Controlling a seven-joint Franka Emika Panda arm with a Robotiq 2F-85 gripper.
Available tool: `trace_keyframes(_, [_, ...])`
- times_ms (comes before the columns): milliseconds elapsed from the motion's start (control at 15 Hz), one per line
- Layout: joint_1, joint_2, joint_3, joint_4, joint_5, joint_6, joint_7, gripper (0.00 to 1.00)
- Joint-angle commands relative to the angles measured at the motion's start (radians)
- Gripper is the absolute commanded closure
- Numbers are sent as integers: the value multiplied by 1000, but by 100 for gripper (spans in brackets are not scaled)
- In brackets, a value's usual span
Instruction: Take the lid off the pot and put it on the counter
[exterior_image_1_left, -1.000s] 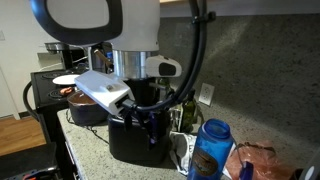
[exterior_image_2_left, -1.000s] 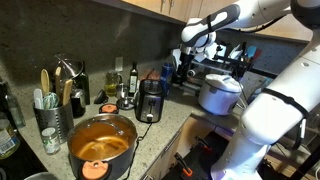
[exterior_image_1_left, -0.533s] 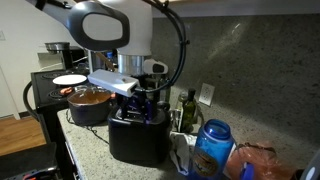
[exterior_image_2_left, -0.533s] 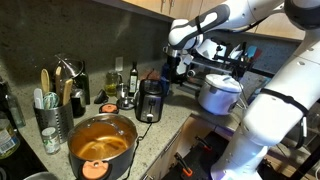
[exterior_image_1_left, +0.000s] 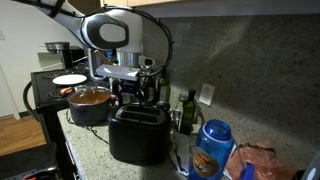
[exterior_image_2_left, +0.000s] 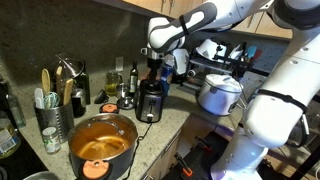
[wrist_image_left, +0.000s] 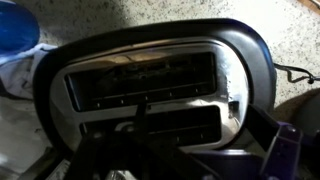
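Exterior view, left to right: white plate (exterior_image_1_left: 69, 79) on the stove side. Next the pot (exterior_image_1_left: 88, 106), whose orange-red inside shows through the lid (exterior_image_1_left: 90, 96). The lid appears seated on the rim, but it is glass and hard to separate from the pot; the knob is not resolved. Then the gripper (exterior_image_1_left: 136, 97), hanging just above the black toaster (exterior_image_1_left: 138, 137), with a blue bottle (exterior_image_1_left: 210, 150) at far right. A black cord lies on the counter (exterior_image_1_left: 88, 150) in front of the pot.

Wrist view: the toaster's slots fill the frame, so the hand is pointed at the toaster, not the pot. The fingers are dark shapes at the bottom edge. The gripper is fully open; nothing seen held.

Key relation: the pot lies beside the toaster, on the plate side of the gripper and apart from it. The lid is round, so it has no long axis.

Judgement: lift not started. The next move calls for a sideways shift off the toaster to centre over the lid, then a descent onto the knob.
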Motion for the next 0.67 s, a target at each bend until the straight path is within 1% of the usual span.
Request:
trace_keyframes(0, [10,-17,28,24,11,-31,-36,0])
trace_keyframes(200, [26,-29,49,12,44,-36,-69,0])
trace_keyframes(333, [40,-43,57,-3,79,-53,-120,0])
trace_keyframes(400, [37,-57,55,-13,75,-60,-142,0])
trace_keyframes(467, [19,-73,38,-21,59,-52,-150,0])
trace_keyframes(533, [33,-19,57,9,56,-35,-102,0])
trace_keyframes(600, [30,-26,52,7,56,-36,-114,0])
